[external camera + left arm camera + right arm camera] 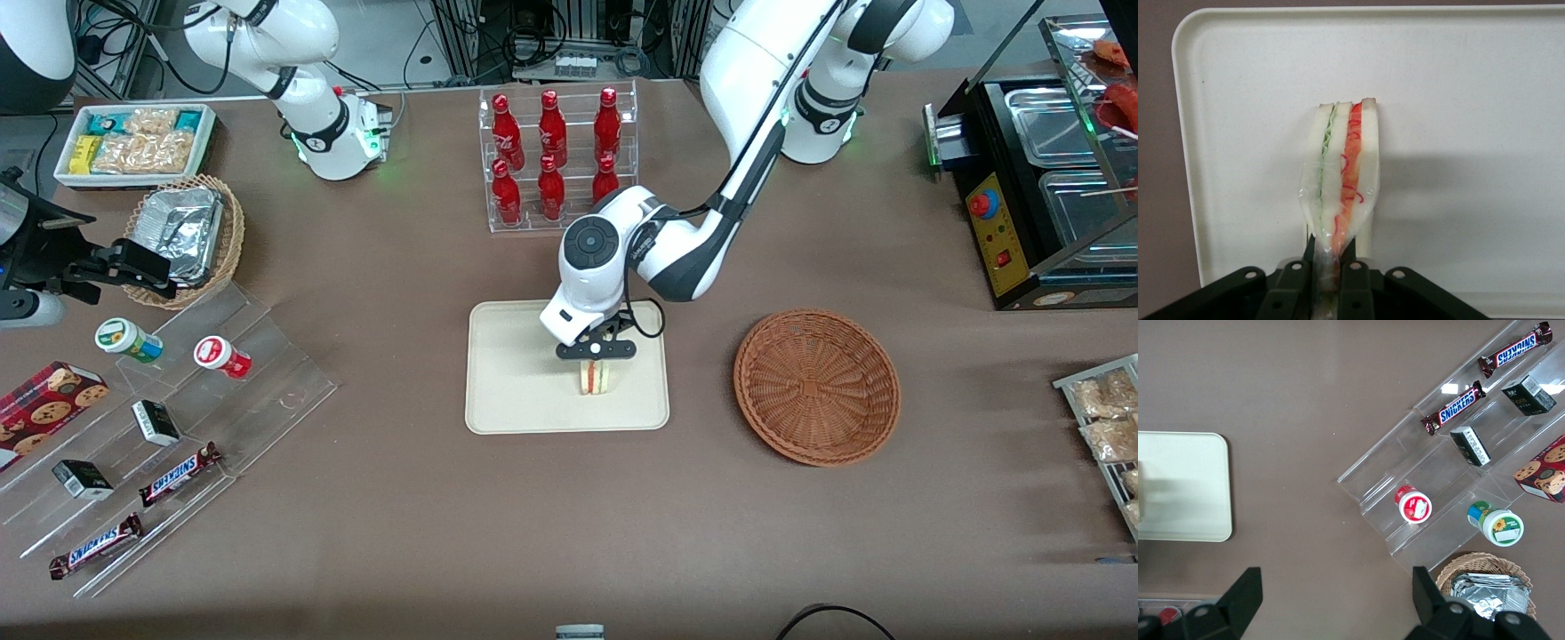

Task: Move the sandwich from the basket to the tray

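Observation:
The sandwich (595, 379) (1341, 177) stands on edge on the cream tray (511, 391) (1471, 100), its green and orange-red layers showing. My left gripper (597, 353) (1332, 257) sits directly above it, shut on the wrapped sandwich at its near end; the black fingers (1355, 280) pinch the film and bread between them. The reddish-brown wicker basket (816, 386) lies on the table beside the tray, toward the working arm's end, with nothing in it.
A clear rack of red bottles (558, 156) stands farther from the front camera than the tray. Toward the parked arm's end lie an acrylic step shelf with snacks (169, 427), a tan basket with foil (187, 233) and a white tub (138, 142). A black food warmer (1040, 178) stands at the working arm's end.

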